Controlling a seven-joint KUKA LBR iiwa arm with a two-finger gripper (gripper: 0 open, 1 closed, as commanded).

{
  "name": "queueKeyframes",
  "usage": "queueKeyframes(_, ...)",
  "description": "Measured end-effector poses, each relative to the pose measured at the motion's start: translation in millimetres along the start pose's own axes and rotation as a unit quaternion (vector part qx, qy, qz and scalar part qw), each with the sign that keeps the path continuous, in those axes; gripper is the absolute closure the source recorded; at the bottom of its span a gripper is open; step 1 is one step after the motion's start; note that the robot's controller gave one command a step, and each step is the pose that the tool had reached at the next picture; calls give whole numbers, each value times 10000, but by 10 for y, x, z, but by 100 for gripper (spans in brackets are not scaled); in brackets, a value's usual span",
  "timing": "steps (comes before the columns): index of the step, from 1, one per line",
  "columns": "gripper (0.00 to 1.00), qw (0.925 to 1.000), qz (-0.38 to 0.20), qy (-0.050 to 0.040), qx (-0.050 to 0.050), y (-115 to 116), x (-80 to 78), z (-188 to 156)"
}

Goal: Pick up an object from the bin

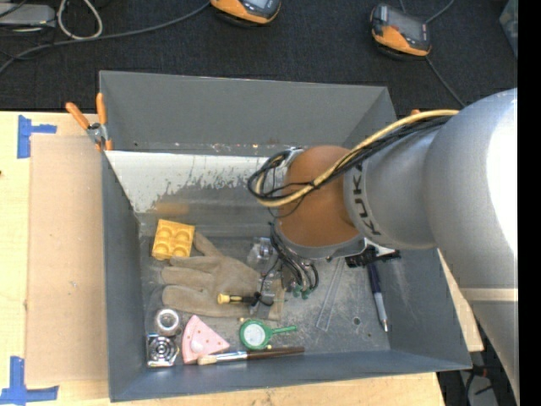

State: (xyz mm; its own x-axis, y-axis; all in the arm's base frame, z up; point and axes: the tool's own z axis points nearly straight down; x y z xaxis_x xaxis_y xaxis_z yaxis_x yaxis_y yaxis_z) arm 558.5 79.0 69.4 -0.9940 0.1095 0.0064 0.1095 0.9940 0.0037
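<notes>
where the bin [211,125] holds glove [207,279], end effector [269,293] hangs.

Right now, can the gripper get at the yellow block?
Probably yes: the yellow block lies uncovered, top free, beside the tan glove; the gripper hangs over the glove's right end.

out on the dark carpet [169,45] lie a left orange device [245,2], a right orange device [400,29], and a looped pale cable [62,17].
</notes>
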Motion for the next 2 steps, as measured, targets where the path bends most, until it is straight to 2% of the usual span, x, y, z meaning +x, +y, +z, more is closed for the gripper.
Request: queueKeyframes(2,100,10000,7,1,3,-4,2,-190)
